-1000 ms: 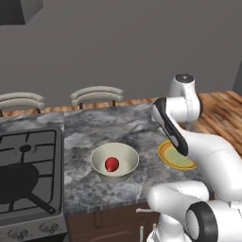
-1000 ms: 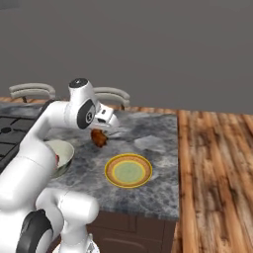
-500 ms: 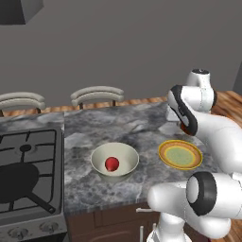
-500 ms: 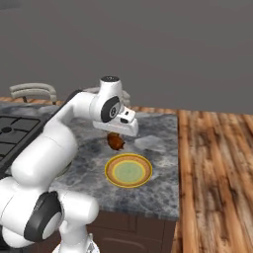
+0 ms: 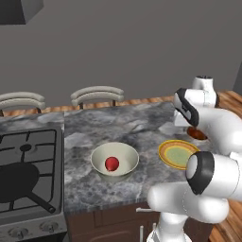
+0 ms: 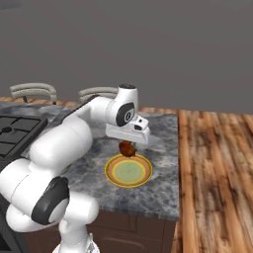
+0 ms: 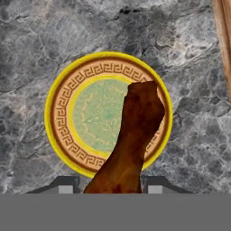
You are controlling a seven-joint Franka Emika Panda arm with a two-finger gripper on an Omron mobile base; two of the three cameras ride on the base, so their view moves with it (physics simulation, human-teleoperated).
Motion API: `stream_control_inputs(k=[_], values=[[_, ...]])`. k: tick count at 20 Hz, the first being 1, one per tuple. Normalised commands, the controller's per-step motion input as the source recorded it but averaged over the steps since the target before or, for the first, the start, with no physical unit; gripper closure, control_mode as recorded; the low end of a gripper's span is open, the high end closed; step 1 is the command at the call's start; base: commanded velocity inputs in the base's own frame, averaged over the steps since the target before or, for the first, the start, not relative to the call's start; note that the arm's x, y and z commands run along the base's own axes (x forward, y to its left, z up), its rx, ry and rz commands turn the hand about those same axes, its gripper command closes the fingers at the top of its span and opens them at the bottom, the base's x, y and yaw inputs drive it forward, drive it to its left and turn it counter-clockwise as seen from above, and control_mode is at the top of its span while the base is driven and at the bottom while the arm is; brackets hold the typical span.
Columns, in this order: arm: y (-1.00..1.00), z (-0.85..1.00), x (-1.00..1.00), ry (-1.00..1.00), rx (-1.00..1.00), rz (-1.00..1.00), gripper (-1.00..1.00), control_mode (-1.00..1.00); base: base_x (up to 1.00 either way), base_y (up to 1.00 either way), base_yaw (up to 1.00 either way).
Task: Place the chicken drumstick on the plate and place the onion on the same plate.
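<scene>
My gripper (image 6: 127,142) is shut on the brown chicken drumstick (image 6: 127,148), which hangs just above the far edge of the plate (image 6: 114,179). Looking down from the hand, the chicken drumstick (image 7: 133,135) rises from between my fingertips (image 7: 155,183) and covers the right part of the plate (image 7: 56,113), a yellow-rimmed disc with a pale green centre. In the left base view the plate (image 5: 172,156) lies at the counter's right end, and the drumstick (image 5: 197,134) peeks out beside my arm. The red onion (image 5: 111,163) sits inside a cream bowl (image 5: 100,158) to the plate's left.
A stove (image 5: 28,142) with a dark pan (image 5: 19,179) takes up the counter's left end. Two chair backs (image 5: 97,94) stand behind the counter. The counter's right edge (image 6: 175,163) drops to the wooden floor (image 6: 217,168) close beside the plate.
My arm has swung to the right, carrying the drumstick from near the bowl across the counter to a spot over the plate. The onion and bowl have stayed put.
</scene>
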Motion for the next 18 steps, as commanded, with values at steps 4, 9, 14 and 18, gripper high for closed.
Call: stream_control_inputs(k=[4,9,14,18], values=[[-0.23,-0.54,0.17,0.01,0.0,0.0,1.0,-1.0,0.0,0.0,0.0],[-0.21,-0.48,0.27,0.0,0.0,0.0,1.0,-1.0,0.0,0.0,0.0],[-0.2,-0.41,0.28,0.0,0.01,0.01,1.0,-1.0,0.0,0.0,0.0],[-0.13,-0.32,0.05,0.02,0.01,0.02,1.0,-1.0,0.0,0.0,0.0]])
